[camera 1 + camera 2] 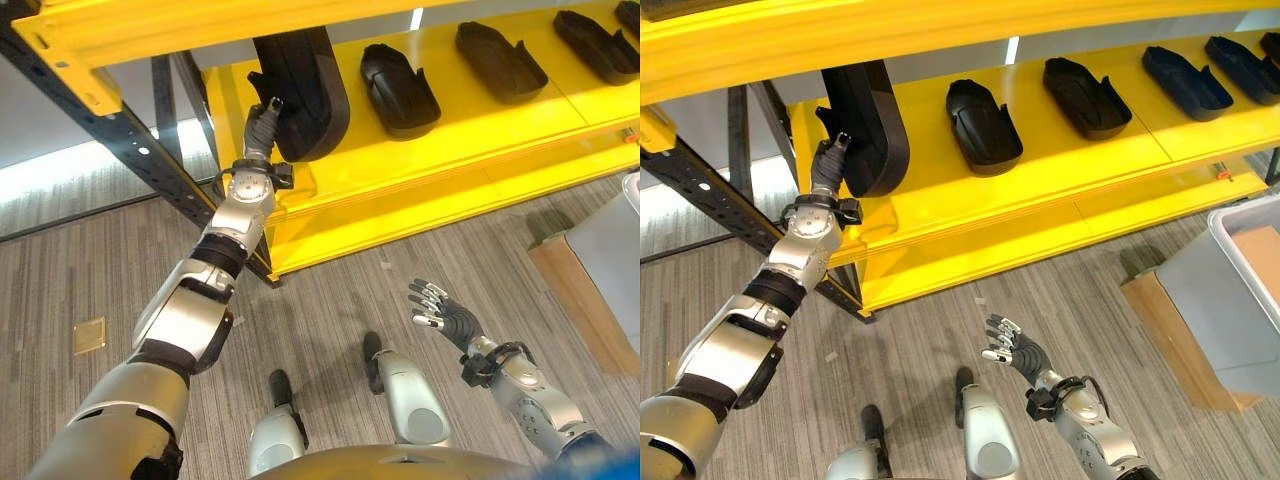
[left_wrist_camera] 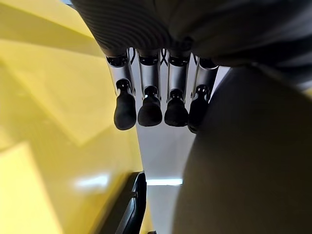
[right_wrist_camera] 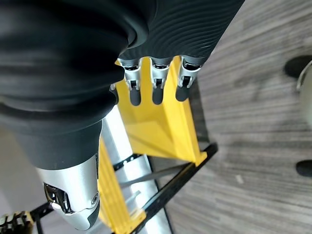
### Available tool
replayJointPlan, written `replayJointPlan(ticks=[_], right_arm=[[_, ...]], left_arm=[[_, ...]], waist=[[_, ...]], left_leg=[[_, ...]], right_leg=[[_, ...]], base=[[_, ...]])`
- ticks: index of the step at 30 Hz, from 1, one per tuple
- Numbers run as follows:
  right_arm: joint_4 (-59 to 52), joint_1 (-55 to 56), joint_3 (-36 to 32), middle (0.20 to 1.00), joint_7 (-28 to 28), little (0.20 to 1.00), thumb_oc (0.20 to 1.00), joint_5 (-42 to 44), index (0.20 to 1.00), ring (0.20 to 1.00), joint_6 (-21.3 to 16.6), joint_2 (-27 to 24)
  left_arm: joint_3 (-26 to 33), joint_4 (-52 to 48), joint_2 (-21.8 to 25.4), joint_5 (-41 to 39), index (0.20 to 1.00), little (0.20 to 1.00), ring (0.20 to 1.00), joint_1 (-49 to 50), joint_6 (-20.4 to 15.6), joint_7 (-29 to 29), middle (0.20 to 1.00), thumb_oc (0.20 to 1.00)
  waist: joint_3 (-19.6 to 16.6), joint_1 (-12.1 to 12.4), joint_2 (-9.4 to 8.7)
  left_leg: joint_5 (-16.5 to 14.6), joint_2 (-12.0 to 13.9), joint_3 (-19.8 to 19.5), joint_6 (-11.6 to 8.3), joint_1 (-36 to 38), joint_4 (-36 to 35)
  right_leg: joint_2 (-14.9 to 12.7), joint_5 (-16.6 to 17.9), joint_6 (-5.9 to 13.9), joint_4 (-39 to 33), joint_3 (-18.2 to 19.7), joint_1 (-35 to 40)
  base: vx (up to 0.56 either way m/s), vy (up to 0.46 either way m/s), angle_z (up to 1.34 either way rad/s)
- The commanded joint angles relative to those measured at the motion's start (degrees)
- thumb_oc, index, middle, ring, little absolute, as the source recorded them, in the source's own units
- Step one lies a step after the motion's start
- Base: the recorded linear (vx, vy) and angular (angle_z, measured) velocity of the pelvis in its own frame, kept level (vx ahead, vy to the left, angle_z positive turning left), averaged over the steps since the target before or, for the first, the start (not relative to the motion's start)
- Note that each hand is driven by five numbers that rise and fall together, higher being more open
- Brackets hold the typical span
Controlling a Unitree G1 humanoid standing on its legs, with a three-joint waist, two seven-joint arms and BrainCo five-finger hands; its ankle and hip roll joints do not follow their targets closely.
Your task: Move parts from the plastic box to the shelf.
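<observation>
The robot's left hand [image 1: 262,128] reaches up to the yellow shelf [image 1: 470,140] and grips a large black part [image 1: 305,90] at that shelf's left end, the fingers and thumb closed on the part's near edge as the piece is held tilted above the yellow surface. Three more black parts lie flat in a row to its right: one just beside it [image 1: 982,125], a second [image 1: 1086,96] further along, and a third [image 1: 1187,83] toward the far end, with the tip of another [image 1: 1272,44] showing at the frame edge. The left wrist view adds what the head camera cannot: the dark fingertips [image 2: 150,111] curled in a row against the yellow shelf board, with the held part's dark bulk [image 2: 243,161] close beside them. The right hand [image 1: 442,312] hangs low over the grey wood-grain floor [image 1: 330,300], well apart from the shelf, fingers loosely spread and holding nothing; its own wrist view shows those fingers [image 3: 157,83] relaxed, the yellow shelf frame [image 3: 161,126] and its black brace beyond. The right eye view takes in more of the grey plastic box [image 1: 1230,290] at the robot's right, sitting on a cardboard carton [image 1: 1170,330]; the left eye view catches just its corner. A brass floor plate [image 1: 88,335] lies at left.
</observation>
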Motion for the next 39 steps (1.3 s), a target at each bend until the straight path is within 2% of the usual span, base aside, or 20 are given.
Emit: replayJointPlan(ticks=[1,9,17,24,29,34,39], right_arm=[[-1.66,-0.67,-0.95,1.0,0.94,1.0,1.0,1.28,1.0,1.0,-1.49,-0.67],[-1.4,-1.3,-1.42,1.0,1.3,1.0,1.0,1.98,1.0,1.0,-1.65,-2.46],[-1.24,-1.56,-2.09,1.0,1.09,1.0,1.0,2.62,1.0,1.0,-2.27,-2.75],[-0.74,-1.54,-2.0,1.0,1.16,1.0,1.0,2.95,1.0,1.0,-2.44,-2.72],[-0.65,-1.43,-2.17,1.0,1.68,1.0,1.0,3.06,1.0,1.0,-2.54,-3.15],[-0.82,-1.5,-2.79,1.0,2.65,1.0,1.0,3.1,1.0,1.0,-2.64,-4.56],[-0.91,-0.93,-3.35,1.0,3.21,1.0,1.0,3.2,1.0,1.0,-2.61,-5.14]], left_arm=[[2.48,3.34,2.89,-2.77,0.2,0.2,0.2,-6.98,-2.28,0.5,0.2,0.2],[1.66,14.83,7.12,-0.2,0.2,0.2,0.2,-14.53,0.68,-0.58,0.2,0.2],[1.22,18.41,10.89,0.77,0.2,0.2,0.2,-18.03,1.42,-0.29,0.2,0.2],[-0.64,19.93,12.42,2.96,0.2,0.2,0.2,-20.3,2.15,0.04,0.2,0.2],[-2.06,21.36,13.96,7.57,0.2,0.2,0.2,-21.08,3.44,0.31,0.2,0.2],[-5.78,22.44,15.16,15.47,0.2,0.2,0.2,-23.1,5.03,1.75,0.2,0.2],[-7.01,22.61,15.86,18.33,0.2,0.2,0.2,-23.97,5.6,1.97,0.2,0.2]], waist=[[1.24,-0.1,0.14],[2.13,-1.86,-0.54],[3.04,-2.94,-0.96],[4.17,-3.02,-1.04],[4.68,-2.68,-1.21],[5.09,-2.45,-1.19],[5.31,-2.41,-1.15]], left_leg=[[-2.15,4.9,-0.71,-3.32,3.48,3.43],[-1.36,5.93,0.28,-3.82,2.15,3.12],[-1.43,6.07,0.84,-3.94,0.4,3.19],[-1.89,5.99,0.67,-4.04,-1.08,4.17],[-1.94,6.05,0.28,-4.14,-1.91,4.57],[-1.96,5.87,-0.04,-4.17,-2.72,4.93],[-2.23,5.64,-0.4,-4.26,-3.55,5.63]], right_leg=[[-4.96,2.54,7.9,-0.53,2.81,0.5],[-4.02,2.91,8.31,-0.08,3.94,-3.04],[-3.62,3.69,8.62,-0.3,4.78,-5.74],[-3.58,3.73,8.55,0.15,5.22,-7.28],[-3.59,3.73,8.44,0.55,5.22,-8.15],[-3.68,3.95,8.43,0.59,5.35,-8.67],[-3.72,4.17,8.46,0.53,5.42,-9.09]], base=[[-0.01,-0.024,-0.08],[-0.01,-0.014,-0.12],[0.02,0.006,-0.05],[0.01,0.003,-0.02],[0.0,0.0,0.0],[0.0,0.0,0.0],[0.0,0.0,0.0]])
